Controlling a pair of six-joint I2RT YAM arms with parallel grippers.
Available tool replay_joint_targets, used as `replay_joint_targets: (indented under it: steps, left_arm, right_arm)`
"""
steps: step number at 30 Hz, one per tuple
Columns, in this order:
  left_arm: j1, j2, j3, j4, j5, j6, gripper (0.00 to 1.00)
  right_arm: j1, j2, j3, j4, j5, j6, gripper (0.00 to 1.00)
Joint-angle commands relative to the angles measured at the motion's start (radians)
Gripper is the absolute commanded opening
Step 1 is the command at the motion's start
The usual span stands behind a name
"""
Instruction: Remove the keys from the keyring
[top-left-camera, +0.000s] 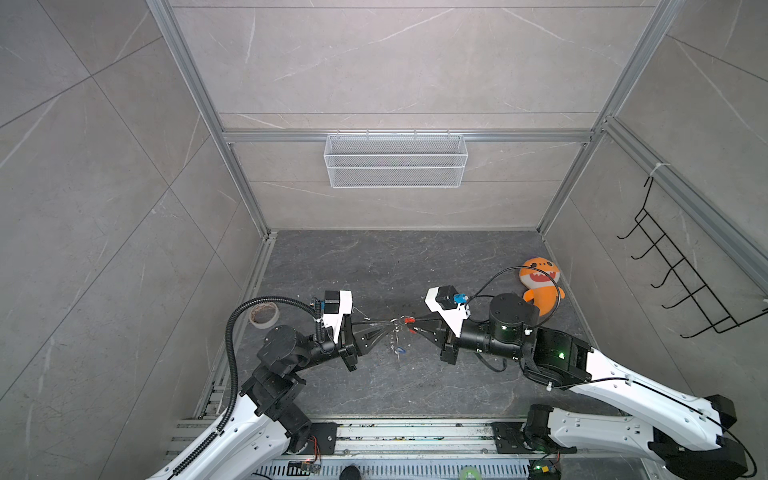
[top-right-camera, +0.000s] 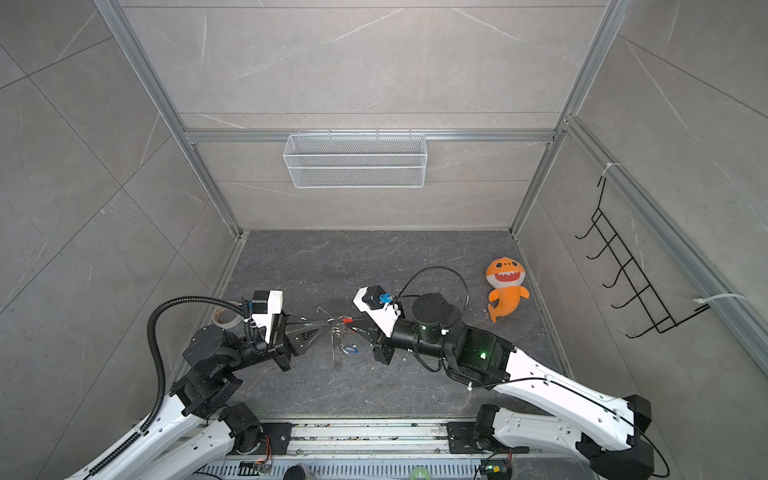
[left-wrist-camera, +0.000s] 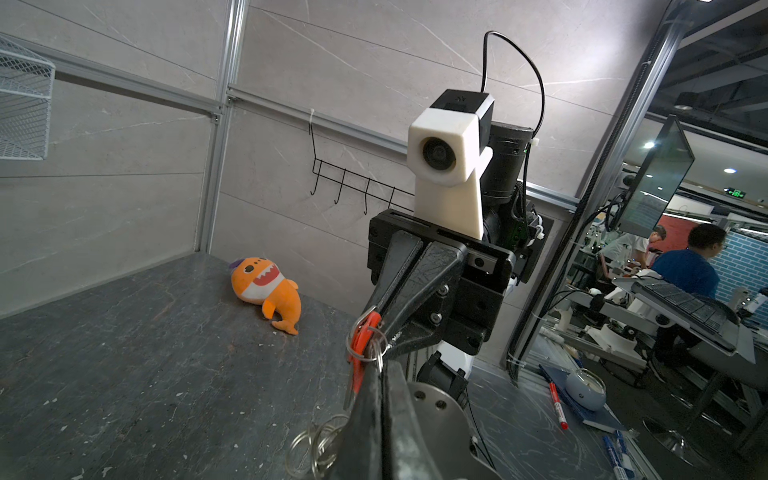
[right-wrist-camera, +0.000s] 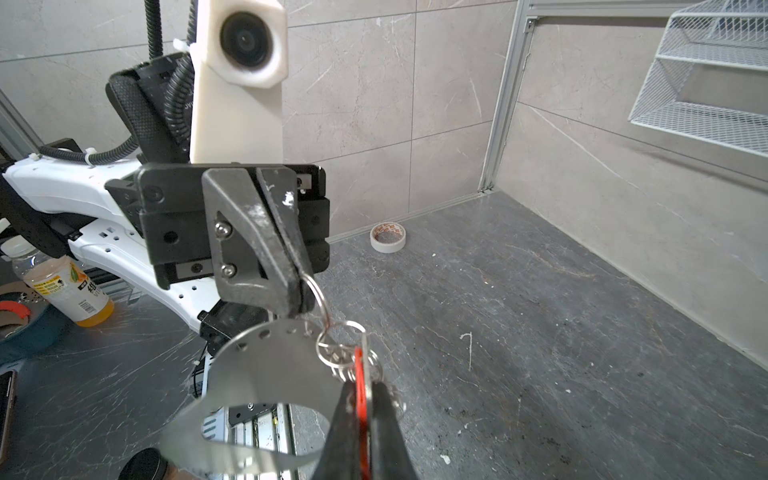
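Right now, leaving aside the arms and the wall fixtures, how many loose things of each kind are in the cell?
Keys: 2 (red-tagged key, blue-tagged key)
Keyring: 1
Tape roll: 1
Plush toy: 1
Total: 5

Top views: one stereo pair high above and behind the arms, looking steeply down; the left gripper (top-left-camera: 390, 324) and right gripper (top-left-camera: 413, 325) appear small and far off, tip to tip.
Left wrist view: sits behind its own closed fingers, looking along them head-on at the right gripper, very near.
Right wrist view: likewise behind its own fingers, facing the left gripper, close.
Shared: both wrist views catch the keyring (right-wrist-camera: 270, 365) and red tag (left-wrist-camera: 365, 332) between the tips; the top views overlap almost wholly.
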Motion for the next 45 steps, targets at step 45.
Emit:
replay_joint_targets:
  steps: [45]
  left_arm:
    - [-0.002,-0.054,0.052,-0.092,-0.074,0.098,0.0]
  right_arm:
    - [0.014,0.066,0.233,-0.205,0.101,-0.094,0.0]
